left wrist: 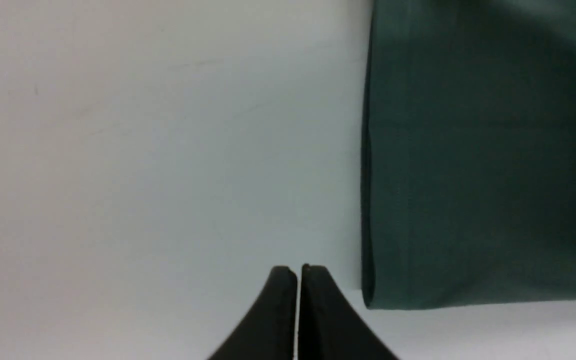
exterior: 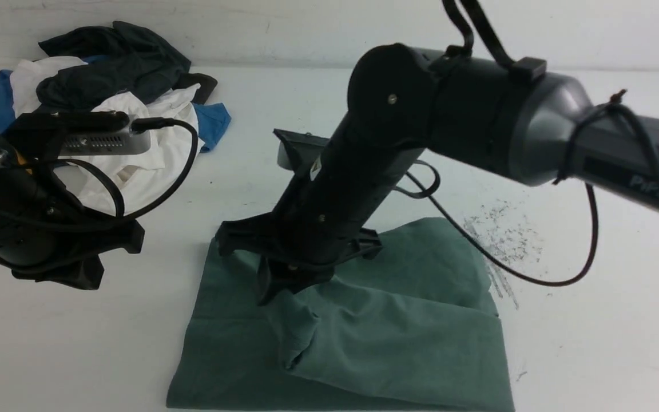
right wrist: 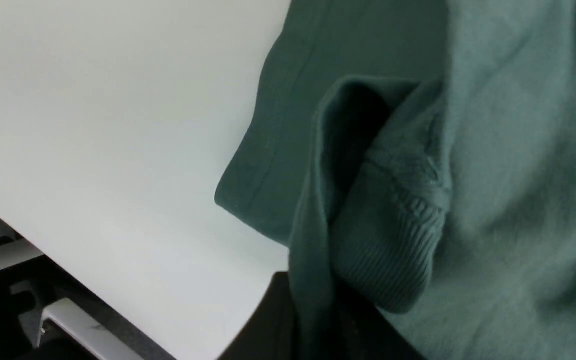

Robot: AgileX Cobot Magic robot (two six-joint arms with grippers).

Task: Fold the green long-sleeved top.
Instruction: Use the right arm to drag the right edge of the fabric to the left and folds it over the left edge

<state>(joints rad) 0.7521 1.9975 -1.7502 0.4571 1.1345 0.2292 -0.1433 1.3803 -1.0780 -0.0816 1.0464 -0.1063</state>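
Note:
The green long-sleeved top (exterior: pixel 375 326) lies folded into a rough rectangle on the white table, near the front edge. My right gripper (exterior: pixel 275 289) points down onto its left half and is shut on a raised pinch of green fabric. In the right wrist view the gripper (right wrist: pixel 313 305) holds a fold of the top (right wrist: pixel 518 150), with a ribbed cuff (right wrist: pixel 393 250) bunched beside it. My left gripper (exterior: pixel 80 274) hovers left of the top, shut and empty. In the left wrist view its closed tips (left wrist: pixel 298 272) sit over bare table just beside the top's folded edge (left wrist: pixel 468 175).
A heap of white, blue and black garments (exterior: pixel 118 86) lies at the back left. Grey scuff marks (exterior: pixel 501 234) spot the table to the right of the top. The table's near edge and frame (right wrist: pixel 68 320) show in the right wrist view.

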